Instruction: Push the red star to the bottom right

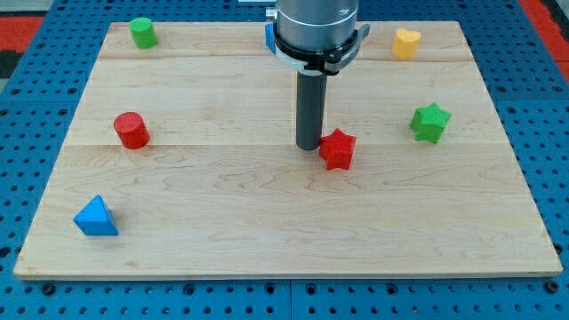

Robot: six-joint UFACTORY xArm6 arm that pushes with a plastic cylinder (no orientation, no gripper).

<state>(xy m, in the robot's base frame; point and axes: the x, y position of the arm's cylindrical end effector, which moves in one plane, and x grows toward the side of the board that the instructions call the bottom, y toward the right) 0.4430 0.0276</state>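
The red star [338, 148] lies on the wooden board [284, 222], a little right of the middle. My tip [308, 146] stands right beside the star's left edge, touching it or nearly so. The dark rod rises from there to the arm's grey body at the view's top.
A green star [430, 122] lies to the right. A yellow heart [406, 43] is at the top right. A green cylinder [142, 33] is at the top left. A red cylinder [132, 130] is at the left. A blue triangle [95, 217] is at the bottom left. A blue block [268, 36] shows partly behind the arm.
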